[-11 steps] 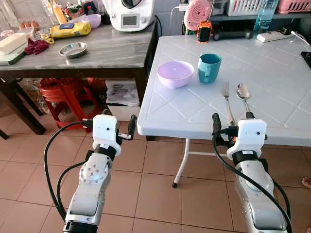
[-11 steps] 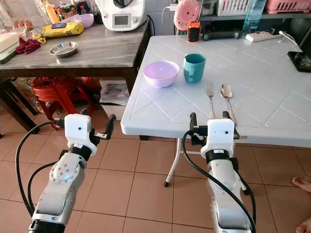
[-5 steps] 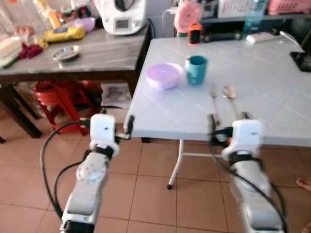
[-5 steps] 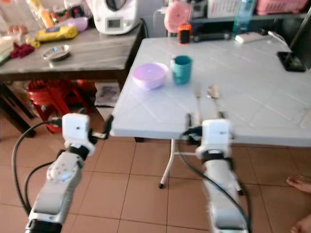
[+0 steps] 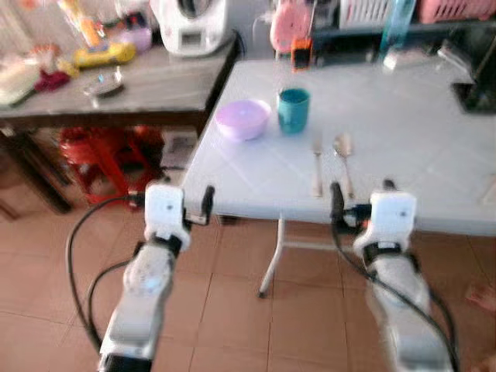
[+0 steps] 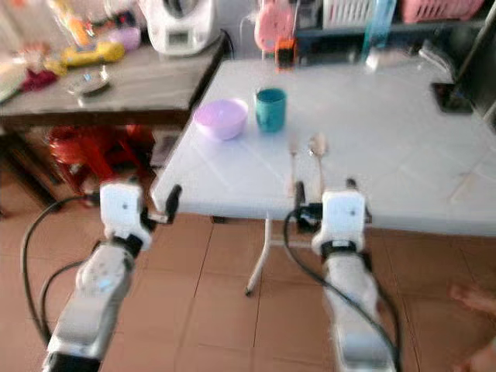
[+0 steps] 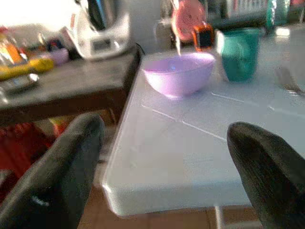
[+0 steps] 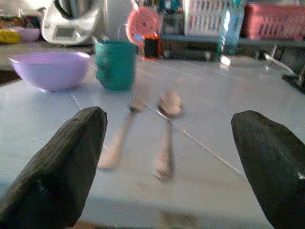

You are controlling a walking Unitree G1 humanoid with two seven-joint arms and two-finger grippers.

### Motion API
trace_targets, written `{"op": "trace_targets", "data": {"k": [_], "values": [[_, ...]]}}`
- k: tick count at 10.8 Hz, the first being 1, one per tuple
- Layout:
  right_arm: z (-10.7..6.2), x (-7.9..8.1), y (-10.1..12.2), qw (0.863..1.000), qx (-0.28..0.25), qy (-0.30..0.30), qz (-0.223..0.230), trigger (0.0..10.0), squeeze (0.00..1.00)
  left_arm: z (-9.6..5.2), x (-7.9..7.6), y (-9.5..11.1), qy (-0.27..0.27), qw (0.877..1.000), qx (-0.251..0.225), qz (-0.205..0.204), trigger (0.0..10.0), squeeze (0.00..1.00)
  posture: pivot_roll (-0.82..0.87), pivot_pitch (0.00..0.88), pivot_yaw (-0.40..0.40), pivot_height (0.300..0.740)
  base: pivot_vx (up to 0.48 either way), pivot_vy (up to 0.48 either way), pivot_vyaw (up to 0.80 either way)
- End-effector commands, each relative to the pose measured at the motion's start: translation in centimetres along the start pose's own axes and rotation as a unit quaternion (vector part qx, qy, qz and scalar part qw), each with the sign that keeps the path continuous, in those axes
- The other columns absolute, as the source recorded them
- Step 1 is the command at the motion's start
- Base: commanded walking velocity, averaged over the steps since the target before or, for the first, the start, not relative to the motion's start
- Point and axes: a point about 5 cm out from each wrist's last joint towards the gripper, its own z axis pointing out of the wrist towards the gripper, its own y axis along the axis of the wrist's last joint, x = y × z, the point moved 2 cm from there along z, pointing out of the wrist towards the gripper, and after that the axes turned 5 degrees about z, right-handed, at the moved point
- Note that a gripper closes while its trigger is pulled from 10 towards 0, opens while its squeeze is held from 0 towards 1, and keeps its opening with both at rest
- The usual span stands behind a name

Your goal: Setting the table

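Observation:
On the white folding table [image 5: 411, 132] stand a purple bowl [image 5: 242, 118] and a teal cup [image 5: 294, 110] near its left side. A fork [image 5: 317, 167] and a spoon [image 5: 343, 153] lie side by side near the front edge. My left gripper [image 5: 170, 197] hangs open and empty just off the table's front left corner, above its top. At the front edge, just short of the fork and spoon, my right gripper [image 5: 361, 191] is open and empty. The right wrist view looks between the fingers [image 8: 52, 167] at the fork [image 8: 125, 129] and spoon [image 8: 167, 131]. The left wrist view shows the bowl [image 7: 178, 74].
A dark wooden counter [image 5: 147, 77] to the left carries a white appliance [image 5: 191, 23], a metal dish [image 5: 103, 85] and bottles, with a red stool [image 5: 101, 151] beneath. A pink fan [image 5: 288, 23] and a water bottle [image 5: 395, 23] stand at the table's back. A person's foot [image 6: 469, 294] rests on the tiled floor.
The whole picture has shifted and blurred, so the camera has moved; the table now sits a little farther left in view. Both grippers stay open. Nothing on the table has moved.

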Motion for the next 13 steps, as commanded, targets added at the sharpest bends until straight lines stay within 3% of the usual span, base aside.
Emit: {"op": "trace_targets", "data": {"k": [1,7,13], "values": [[0.0,0.1,0.2,1.000,-0.005,-0.003,0.006,10.0,0.00,0.0,0.6,0.3,0.005,1.000,-0.004,0.008,10.0,0.00,-0.09,0.069,0.128,0.740,0.000,0.000,0.00],[-0.1,0.6,0.4,1.000,-0.011,0.017,0.014,10.0,0.00,0.3,0.9,0.4,0.002,1.000,-0.007,0.013,10.0,0.00,-0.09,0.069,0.128,0.740,0.000,0.000,0.08],[-0.4,0.5,0.1,1.000,-0.004,0.006,0.014,10.0,0.00,0.0,-0.3,0.3,-0.041,0.999,-0.005,-0.011,10.0,0.00,-0.09,0.078,0.128,0.740,0.043,0.000,0.12]]}}
